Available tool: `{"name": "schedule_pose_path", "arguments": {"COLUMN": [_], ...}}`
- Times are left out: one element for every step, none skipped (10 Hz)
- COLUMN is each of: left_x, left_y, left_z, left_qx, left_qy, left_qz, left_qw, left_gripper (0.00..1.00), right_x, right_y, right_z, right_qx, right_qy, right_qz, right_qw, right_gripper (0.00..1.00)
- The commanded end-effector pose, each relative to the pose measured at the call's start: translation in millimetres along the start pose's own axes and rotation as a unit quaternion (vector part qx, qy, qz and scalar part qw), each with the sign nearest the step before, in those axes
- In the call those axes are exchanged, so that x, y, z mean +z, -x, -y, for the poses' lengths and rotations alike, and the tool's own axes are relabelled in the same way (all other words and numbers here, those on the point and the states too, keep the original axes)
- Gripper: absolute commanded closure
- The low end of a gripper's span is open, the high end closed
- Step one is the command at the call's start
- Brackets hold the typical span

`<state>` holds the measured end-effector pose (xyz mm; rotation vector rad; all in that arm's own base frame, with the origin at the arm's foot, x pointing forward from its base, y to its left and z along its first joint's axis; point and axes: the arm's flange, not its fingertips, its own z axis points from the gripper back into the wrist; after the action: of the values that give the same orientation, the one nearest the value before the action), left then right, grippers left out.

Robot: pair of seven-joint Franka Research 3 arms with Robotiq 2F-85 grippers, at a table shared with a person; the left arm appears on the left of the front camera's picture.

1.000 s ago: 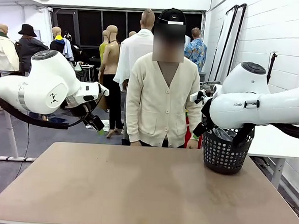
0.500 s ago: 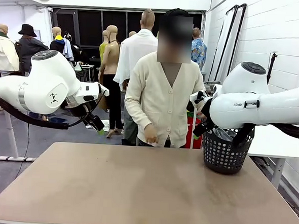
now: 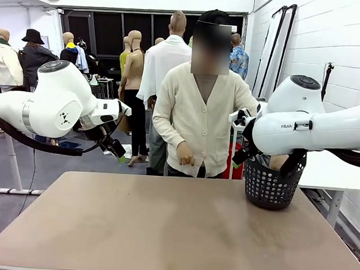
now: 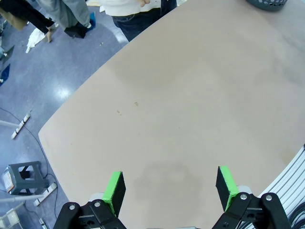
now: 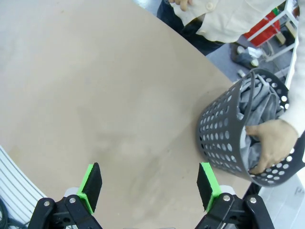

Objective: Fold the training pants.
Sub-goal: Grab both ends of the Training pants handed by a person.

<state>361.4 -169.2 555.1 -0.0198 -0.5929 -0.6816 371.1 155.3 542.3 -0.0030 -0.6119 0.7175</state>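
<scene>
The training pants (image 5: 254,110) lie as bunched light grey cloth inside a black perforated basket (image 5: 220,135) at the table's far right. A person's hand (image 5: 269,143) reaches into the basket and rests on the cloth. In the front view the person (image 3: 202,121) stands at the far edge and leans toward the basket (image 3: 269,188). My right gripper (image 5: 150,183) hangs open above bare tabletop, short of the basket, with nothing between its fingers. My left gripper (image 4: 171,183) is open too, high over the table's left part. Both grippers are raised in the front view, left (image 3: 115,148) and right (image 3: 239,158).
The brown table (image 3: 162,232) is bare apart from the basket, whose base also peeks in at the left wrist view's top corner (image 4: 267,4). The person's other hand (image 3: 185,153) hangs in front of the body at the far edge. A white table (image 3: 324,171) stands beyond on the right.
The person has shifted toward the basket and put one hand into it; the other hand rose in front of the body. Neither arm has moved.
</scene>
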Motion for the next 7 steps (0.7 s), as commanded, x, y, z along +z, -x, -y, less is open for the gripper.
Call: {"name": "schedule_pose_path", "arguments": {"left_x": [-0.6, -0.6, -0.6, -0.6, -0.6, -0.6, -0.6], "left_y": [-0.1, -0.1, -0.1, -0.1, -0.1, -0.1, -0.1], "left_z": [0.0, 0.0, 0.0, 0.0, 0.0, 0.0, 0.0], "left_qx": [0.001, 0.001, 0.001, 0.001, 0.001, 0.001, 0.001], "left_qy": [0.002, 0.002, 0.002, 0.002, 0.002, 0.002, 0.002], "left_qz": [0.000, 0.000, 0.000, 0.000, 0.000, 0.000, 0.000], "left_qw": [1.000, 1.000, 1.000, 1.000, 1.000, 1.000, 1.000], "left_gripper": [0.00, 0.00, 0.00, 0.00, 0.00, 0.00, 0.00], "right_x": [-0.1, -0.1, -0.1, -0.1, -0.1, -0.1, -0.1], "right_y": [0.1, 0.1, 0.1, 0.1, 0.1, 0.1, 0.1], "right_z": [0.2, 0.2, 0.2, 0.2, 0.2, 0.2, 0.2], "right_qx": [0.000, 0.000, 0.000, 0.000, 0.000, 0.000, 0.000], "right_qy": [0.000, 0.000, 0.000, 0.000, 0.000, 0.000, 0.000], "right_qz": [0.000, 0.000, 0.000, 0.000, 0.000, 0.000, 0.000], "right_qw": [1.000, 1.000, 1.000, 1.000, 1.000, 1.000, 1.000], "right_gripper": [0.00, 0.00, 0.00, 0.00, 0.00, 0.00, 0.00]}}
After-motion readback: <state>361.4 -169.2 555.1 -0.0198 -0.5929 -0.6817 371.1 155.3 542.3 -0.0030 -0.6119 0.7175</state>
